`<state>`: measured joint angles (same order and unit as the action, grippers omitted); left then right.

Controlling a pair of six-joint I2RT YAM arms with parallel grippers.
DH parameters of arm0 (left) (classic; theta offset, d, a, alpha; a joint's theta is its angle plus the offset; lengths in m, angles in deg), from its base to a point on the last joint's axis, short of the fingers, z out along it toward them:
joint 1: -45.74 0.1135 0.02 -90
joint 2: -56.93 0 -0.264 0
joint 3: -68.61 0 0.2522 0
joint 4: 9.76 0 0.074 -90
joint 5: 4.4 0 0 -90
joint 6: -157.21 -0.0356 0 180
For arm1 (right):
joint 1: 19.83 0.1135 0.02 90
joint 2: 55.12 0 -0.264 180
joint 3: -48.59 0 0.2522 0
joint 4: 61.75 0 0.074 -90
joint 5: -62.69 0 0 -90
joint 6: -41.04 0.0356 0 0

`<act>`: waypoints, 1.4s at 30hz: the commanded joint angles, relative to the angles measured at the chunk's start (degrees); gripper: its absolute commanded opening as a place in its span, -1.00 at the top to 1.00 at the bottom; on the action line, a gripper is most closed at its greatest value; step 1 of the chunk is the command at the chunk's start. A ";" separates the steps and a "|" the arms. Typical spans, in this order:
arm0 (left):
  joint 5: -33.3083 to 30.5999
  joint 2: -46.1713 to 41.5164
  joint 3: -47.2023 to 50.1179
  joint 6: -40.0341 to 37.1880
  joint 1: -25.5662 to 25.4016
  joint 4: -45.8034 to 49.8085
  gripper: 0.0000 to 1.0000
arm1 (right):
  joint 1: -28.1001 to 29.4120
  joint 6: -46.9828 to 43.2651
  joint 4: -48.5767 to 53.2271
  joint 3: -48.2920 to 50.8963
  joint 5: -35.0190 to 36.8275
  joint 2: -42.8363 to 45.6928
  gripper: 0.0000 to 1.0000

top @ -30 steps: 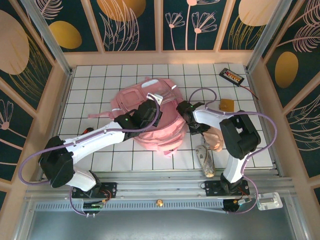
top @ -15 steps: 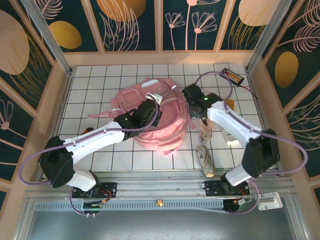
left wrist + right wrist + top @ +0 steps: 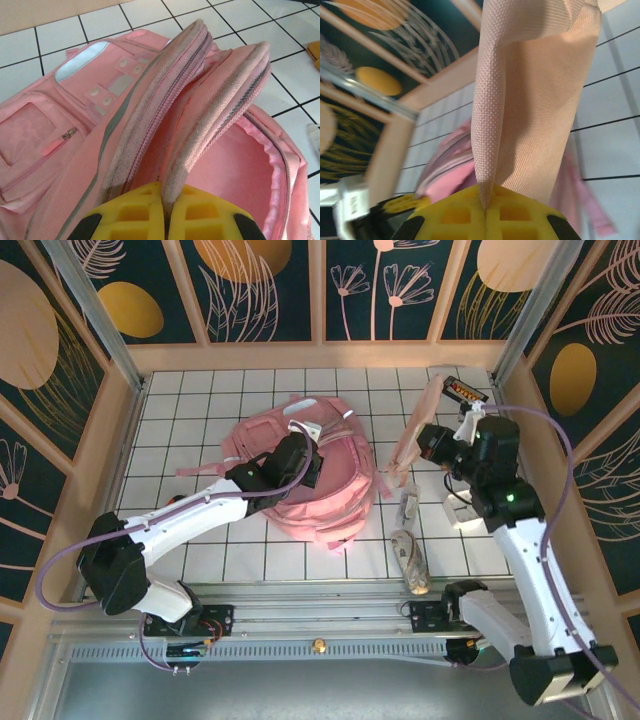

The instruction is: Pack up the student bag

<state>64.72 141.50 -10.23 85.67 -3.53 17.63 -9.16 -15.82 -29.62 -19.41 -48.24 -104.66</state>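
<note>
Student bag (image 3: pixel 345 490) rim pinched by left gripper (image 3: pixel 164 212); right gripper (image 3: pixel 485 212) clamps peach cloth (image 3: pixel 530 100)

The yellow fingers (image 3: pixel 131 216) are pinched tight on the folded zippered rim of the student bag (image 3: pixel 75 120), beside its open mouth and pink lining (image 3: pixel 235 170). The bag lies on a white tiled surface (image 3: pixel 55 37).
</note>
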 commanded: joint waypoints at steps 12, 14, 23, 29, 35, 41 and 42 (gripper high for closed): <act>4.83 -1.62 -8.20 5.27 0.75 -3.60 1.00 | 4.97 31.84 -49.11 24.26 -12.12 -1.71 1.00; 5.34 -1.14 -9.28 5.36 0.77 -3.61 1.00 | 7.72 32.86 -52.91 25.37 -10.01 -4.20 1.00; 5.97 0.07 -11.21 4.61 1.03 -3.08 1.00 | 16.70 38.48 -70.31 27.02 -2.47 -20.32 1.00; 6.10 -0.64 -11.93 4.00 1.29 -3.17 1.00 | 19.67 40.40 -77.83 24.09 0.54 -32.97 1.00; 6.26 -0.79 -12.57 3.21 1.50 -2.77 1.00 | 21.42 46.87 -87.69 19.82 -0.50 -47.96 1.00; 6.84 -0.82 -12.51 2.64 1.89 -2.73 1.00 | 23.42 48.02 -81.02 14.53 -0.82 -54.77 1.00; 6.94 -0.73 -12.42 2.57 1.84 -2.81 1.00 | 23.55 47.42 -77.54 13.24 -0.95 -55.03 1.00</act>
<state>70.27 142.16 -19.11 89.32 -1.76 20.99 13.44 31.11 -111.43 -3.28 -49.60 -158.56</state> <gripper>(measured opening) 0.045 0.051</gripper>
